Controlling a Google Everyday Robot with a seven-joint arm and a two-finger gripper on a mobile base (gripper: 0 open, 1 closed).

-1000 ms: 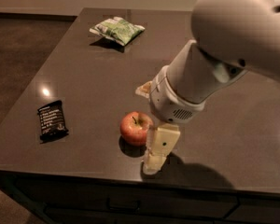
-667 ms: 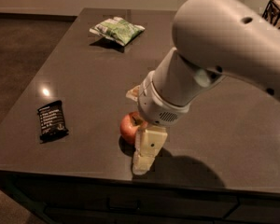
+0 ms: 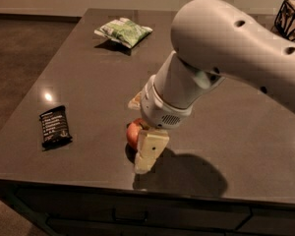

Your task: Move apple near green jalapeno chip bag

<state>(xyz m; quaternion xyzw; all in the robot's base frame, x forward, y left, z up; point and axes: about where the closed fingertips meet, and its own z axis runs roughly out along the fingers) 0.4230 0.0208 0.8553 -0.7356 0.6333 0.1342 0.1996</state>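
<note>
The apple (image 3: 132, 133) sits on the dark table near its front edge, mostly hidden by my gripper (image 3: 138, 140). The gripper has come down over it, open, with one pale finger (image 3: 148, 150) in front of the apple and the other finger (image 3: 135, 102) behind it. Only the apple's red left side shows. The green jalapeno chip bag (image 3: 123, 31) lies flat at the far side of the table, well apart from the apple and to its upper left.
A flat black wrapper with white text (image 3: 55, 126) lies near the table's left front edge. A dark wire basket (image 3: 292, 17) stands at the far right corner. My bulky white arm (image 3: 226, 48) covers the table's right middle. The table edge (image 3: 137, 186) runs just in front of the gripper.
My gripper has moved left and down, from beside the apple to over it. The apple is now mostly covered. The apple, bag and wrapper have not moved.
</note>
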